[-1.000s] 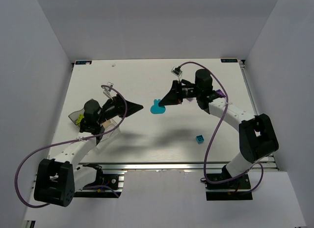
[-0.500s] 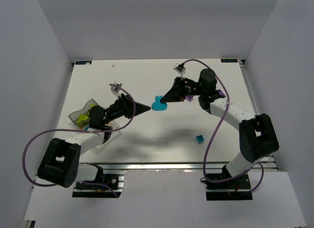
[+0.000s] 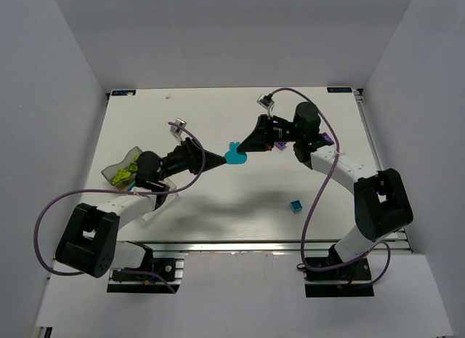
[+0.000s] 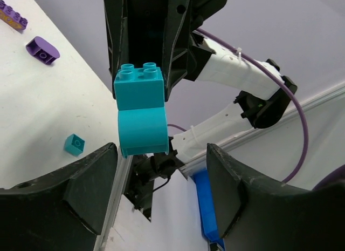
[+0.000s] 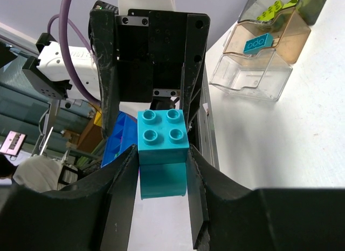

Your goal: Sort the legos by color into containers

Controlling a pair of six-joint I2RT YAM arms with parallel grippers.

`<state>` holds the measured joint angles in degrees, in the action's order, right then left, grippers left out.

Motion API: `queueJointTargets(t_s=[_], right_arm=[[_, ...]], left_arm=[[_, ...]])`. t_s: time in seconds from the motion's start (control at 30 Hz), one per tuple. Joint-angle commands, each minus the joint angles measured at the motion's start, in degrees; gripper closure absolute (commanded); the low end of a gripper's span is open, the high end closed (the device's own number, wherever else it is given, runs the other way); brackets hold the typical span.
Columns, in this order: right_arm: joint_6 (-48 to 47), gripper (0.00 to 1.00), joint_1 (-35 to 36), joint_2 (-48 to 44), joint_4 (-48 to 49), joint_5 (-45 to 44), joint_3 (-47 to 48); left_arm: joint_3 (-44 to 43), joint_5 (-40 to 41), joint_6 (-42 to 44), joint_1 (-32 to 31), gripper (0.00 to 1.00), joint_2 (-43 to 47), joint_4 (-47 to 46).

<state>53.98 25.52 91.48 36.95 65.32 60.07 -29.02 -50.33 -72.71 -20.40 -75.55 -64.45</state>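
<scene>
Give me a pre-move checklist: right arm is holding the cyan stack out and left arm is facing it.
1. Right pincer grip on the cyan stack: ok, a finger presses each side.
2. Left pincer open: ok, fingers spread with nothing gripped between them.
3. Stack centred in the left gap: not ok, it sits nearer one finger in the left wrist view.
4. Left fingers around the stack: not ok, the top view shows the tips only at its near edge.
5. Containers ready for cyan: ok, one cyan brick lies in the tan compartment.
6. Stack's two pieces joined: ok.
</scene>
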Motion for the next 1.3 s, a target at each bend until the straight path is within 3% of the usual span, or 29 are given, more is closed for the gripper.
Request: queueJointTargets(t_s=[0.0,0.37,0.6,0.63,0.77,0.9,1.27], right_arm=[[-1.07,1.0,-0.03,0.19,0.84,-0.63,0.22],[-5.46,1.0,0.85,0.28,-4.51,-2.21,1.19],[-5.9,1.0,0.85,0.54,-5.04,-2.13,1.36],[-5.9,0.98,0.85,0.63,-5.04,-2.04,1.54],[-5.9,0.83,0.85,0.8,-5.04,-2.04,1.8],[-5.9,0.6,0.85,0.89,-4.96,-2.13,2.06],[-4.67,0.41,0.76,1.24,-3.29,-2.04,2.33]], left_arm=[[-2.45,0.4,2.74,-0.69,0.24,-0.3,2.82],[-5.44,1.64,6.26,-2.27,0.34,-1.88,7.93],[-5.7,0.58,5.38,-2.54,0.69,-3.46,6.79],[-5.7,0.23,5.3,-2.62,0.75,-3.64,6.7],[-5.61,0.14,5.56,-2.62,0.8,-3.55,6.7],[-5.7,0.23,5.82,-2.62,0.82,-3.55,7.05],[-5.18,-0.12,5.82,-2.71,0.84,-3.2,7.14]])
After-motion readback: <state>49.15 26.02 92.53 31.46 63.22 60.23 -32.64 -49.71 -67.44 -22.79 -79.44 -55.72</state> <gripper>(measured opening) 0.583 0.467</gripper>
